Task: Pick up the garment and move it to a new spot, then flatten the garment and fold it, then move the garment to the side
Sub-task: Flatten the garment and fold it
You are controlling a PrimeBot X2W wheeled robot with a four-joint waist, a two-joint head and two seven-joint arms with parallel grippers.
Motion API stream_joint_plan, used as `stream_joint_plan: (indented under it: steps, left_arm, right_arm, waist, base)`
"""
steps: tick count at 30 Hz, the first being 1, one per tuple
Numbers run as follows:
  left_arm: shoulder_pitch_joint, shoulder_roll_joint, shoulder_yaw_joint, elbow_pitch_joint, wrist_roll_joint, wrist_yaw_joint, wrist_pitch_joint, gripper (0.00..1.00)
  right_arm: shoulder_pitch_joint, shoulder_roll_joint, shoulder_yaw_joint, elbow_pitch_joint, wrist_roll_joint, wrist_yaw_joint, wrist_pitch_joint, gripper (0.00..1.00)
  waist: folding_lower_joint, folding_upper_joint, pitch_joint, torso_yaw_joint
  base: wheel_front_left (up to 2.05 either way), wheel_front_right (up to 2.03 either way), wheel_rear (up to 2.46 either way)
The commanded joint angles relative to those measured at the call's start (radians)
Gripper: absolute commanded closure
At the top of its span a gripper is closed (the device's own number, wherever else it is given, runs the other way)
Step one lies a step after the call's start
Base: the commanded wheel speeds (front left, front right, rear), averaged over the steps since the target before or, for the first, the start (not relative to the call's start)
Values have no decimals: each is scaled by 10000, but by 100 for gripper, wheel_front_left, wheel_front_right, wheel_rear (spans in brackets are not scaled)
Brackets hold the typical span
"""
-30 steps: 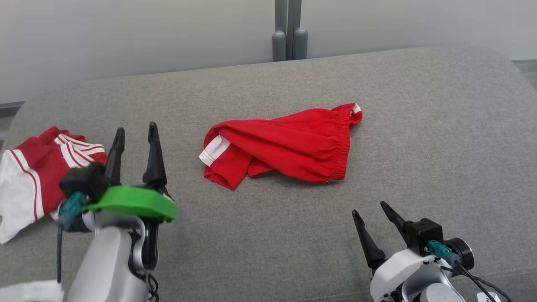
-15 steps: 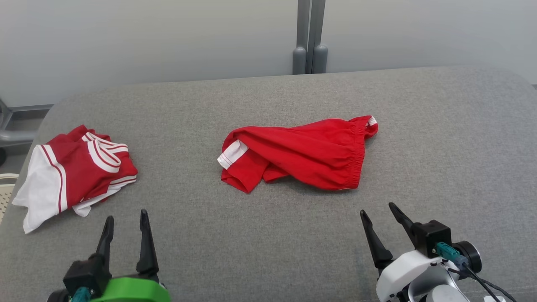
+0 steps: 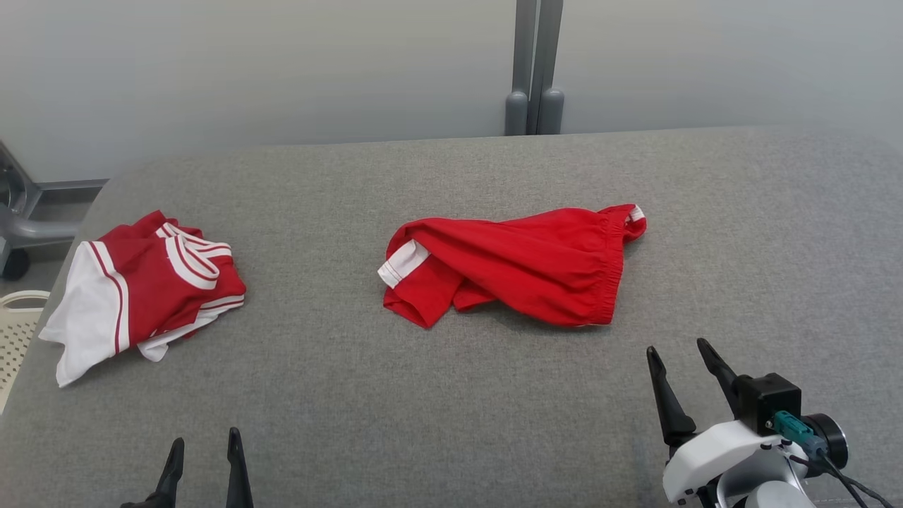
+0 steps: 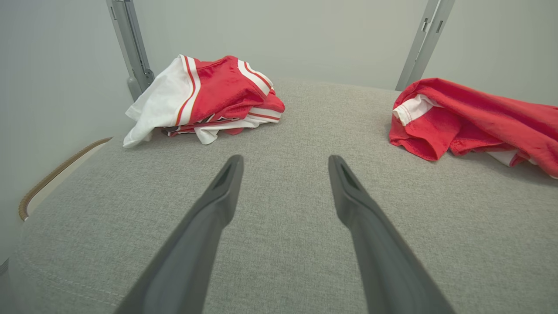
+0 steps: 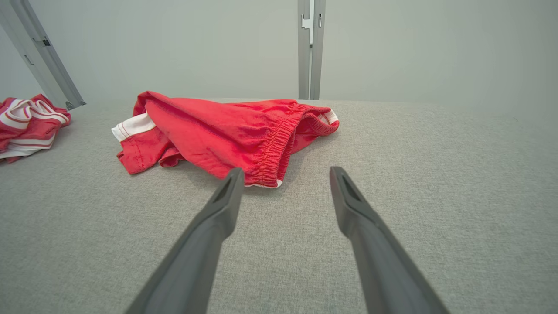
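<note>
Right gripper (image 3: 675, 346), its two long dark fingers standing apart and holding nothing, is hovering over the near edge of a broad grey fabric cushion (image 3: 423, 395). The left gripper (image 3: 204, 436), equally spread and empty, is showing its fingertips at the bottom of the head view.

Ahead of them, a crumpled pair of red shorts with white trim (image 3: 515, 264) is lying mid-cushion, its long axis running crosswise. The elastic waistband is pointing toward the robot's right and the white-edged leg hem toward its left. That waistband end is sitting just ahead and slightly left of the right gripper, making the right arm plainly the nearer one. The left is well apart from the shorts.

Farther left, a folded red-and-white striped garment (image 3: 148, 282) is resting near the cushion's edge, and a grey metal post (image 3: 535, 70) is rising against the pale wall behind.

Compared with a second ago, the left gripper is sitting much lower, drawn back from the folded garment it was partly covering. The head camera has shifted too, while the shorts are keeping their shape.
</note>
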Motion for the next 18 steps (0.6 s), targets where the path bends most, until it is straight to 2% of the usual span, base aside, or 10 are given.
stream_joint_plan:
  steps: [1,8,13,18]
  left_arm:
    - [75,52,21,-6,78,-32,1,0]
    - [-226,-1,-14,165,138,-165,0,0]
    - [-356,-95,-245,176,264,-200,0,0]
    - [-749,-144,-451,234,325,-286,0,0]
  right_arm:
    - [119,-13,-22,16,76,-10,-30,0]
    - [-384,-12,13,423,213,-10,511,0]
    - [-1297,-9,-74,1226,-39,-10,1391,0]
    - [-2439,-23,-303,2228,-158,-10,1784,0]
  waist:
    - [0,0,-2,40]
    - [0,0,44,199]
    - [0,0,252,462]
    - [0,0,798,900]
  base:
    - [0,0,0]
    - [0,0,0]
    - [0,0,0]
    - [0,0,0]
